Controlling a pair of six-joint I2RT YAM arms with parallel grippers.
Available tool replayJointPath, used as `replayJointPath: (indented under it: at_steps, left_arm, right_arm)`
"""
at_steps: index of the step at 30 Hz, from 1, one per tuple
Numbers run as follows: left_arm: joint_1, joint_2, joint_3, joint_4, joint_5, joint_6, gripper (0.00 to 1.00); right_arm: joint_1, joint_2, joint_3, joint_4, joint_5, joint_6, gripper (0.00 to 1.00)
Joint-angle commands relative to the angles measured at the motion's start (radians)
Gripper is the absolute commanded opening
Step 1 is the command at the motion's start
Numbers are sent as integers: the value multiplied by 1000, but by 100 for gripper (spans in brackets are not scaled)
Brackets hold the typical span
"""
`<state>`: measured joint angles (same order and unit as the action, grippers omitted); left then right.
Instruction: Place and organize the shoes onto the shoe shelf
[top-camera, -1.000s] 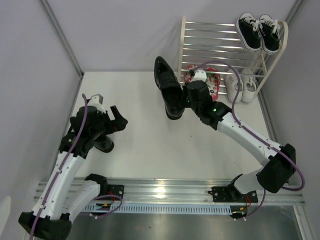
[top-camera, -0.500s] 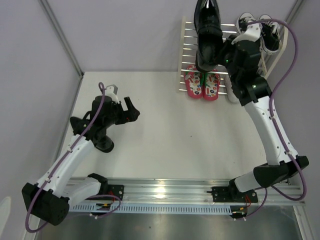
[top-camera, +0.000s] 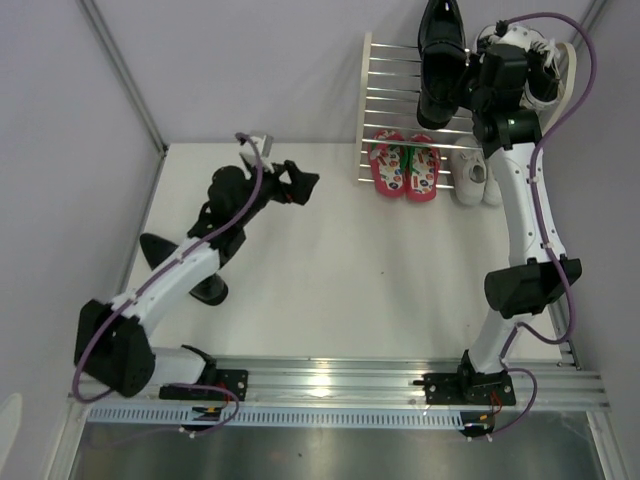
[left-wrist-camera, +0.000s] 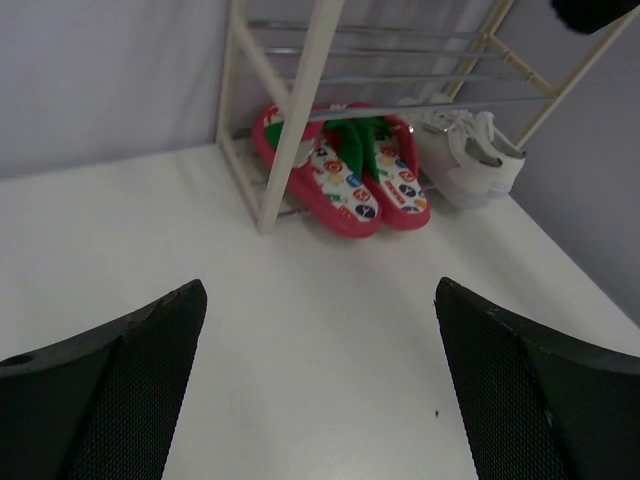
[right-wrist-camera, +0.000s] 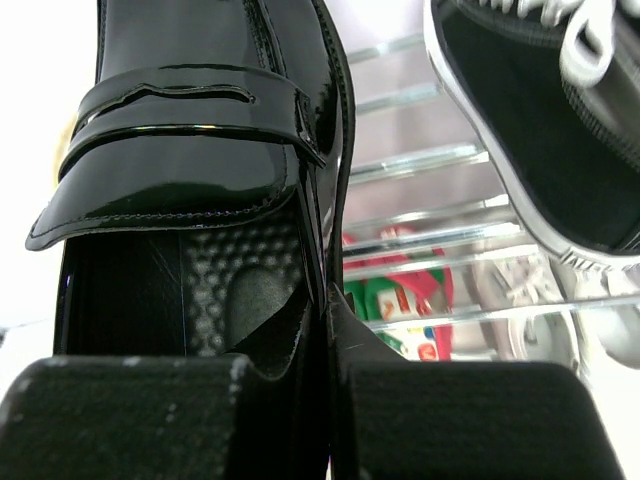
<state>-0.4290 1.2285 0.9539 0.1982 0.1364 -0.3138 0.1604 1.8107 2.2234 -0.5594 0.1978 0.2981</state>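
Last pair left
Shelved: red printed flip-flops (top-camera: 405, 165), white lace-up sneakers (top-camera: 475, 180); right hand (top-camera: 472, 85) holds one glossy black dress shoe (top-camera: 441, 60) over the white metal-bar shelf (top-camera: 365, 100); left hand (top-camera: 298, 183) wide open, other dress shoe (top-camera: 210, 290) on bench (top-camera: 350, 260).

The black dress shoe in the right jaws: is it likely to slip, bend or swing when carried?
The black dress shoe looks glossy, so it probably slides easily in the jaws. They pinch only one side wall near the heel, and the long toe sticks out, so it may pivot. It shows no sagging while held, so it seems stiff.
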Motion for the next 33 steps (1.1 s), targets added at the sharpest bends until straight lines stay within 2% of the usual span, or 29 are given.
replayJointPath:
  at_steps: [1,7,12,13,17,18,20,21,23,24,28,33]
  left_arm:
    - [-39,181,126,346,84,149,98]
    - [-94,536,403,440,92,258,97]
    - [-119,739,500,731,48,306,99]
    - [-120,770,522,742,46,308,99]
    - [-134,916,721,716,-1,294,99]
    - [-139,974,820,708,-17,295,98]
    - [-151,1035,888,701,-50,298,98]
    - [-154,1099,1011,690,-60,308,98]
    - [-163,1169,1113,589,-105,312,98]
    - [-166,1236,1257,549,-127,344,98]
    - [-166,1299,1330,501,-221,323,96]
    - [-166,1316,1329,480,-186,268,85]
  right_arm:
    - [-19,-13,96,102,-61,24,0]
    - [-67,32,96,168,-158,58,0]
    - [-71,52,150,179,-162,53,0]
    - [-71,53,153,181,-170,52,0]
    - [-71,50,148,203,-202,47,0]
    - [-71,52,148,207,-218,44,0]
    - [-71,58,148,213,-228,41,0]
    - [-71,61,148,217,-232,39,0]
    - [-76,71,147,220,-235,39,0]
    - [-76,73,144,220,-239,39,0]
    - [-96,78,121,222,-245,82,0]
    - [-110,90,120,216,-242,110,0]
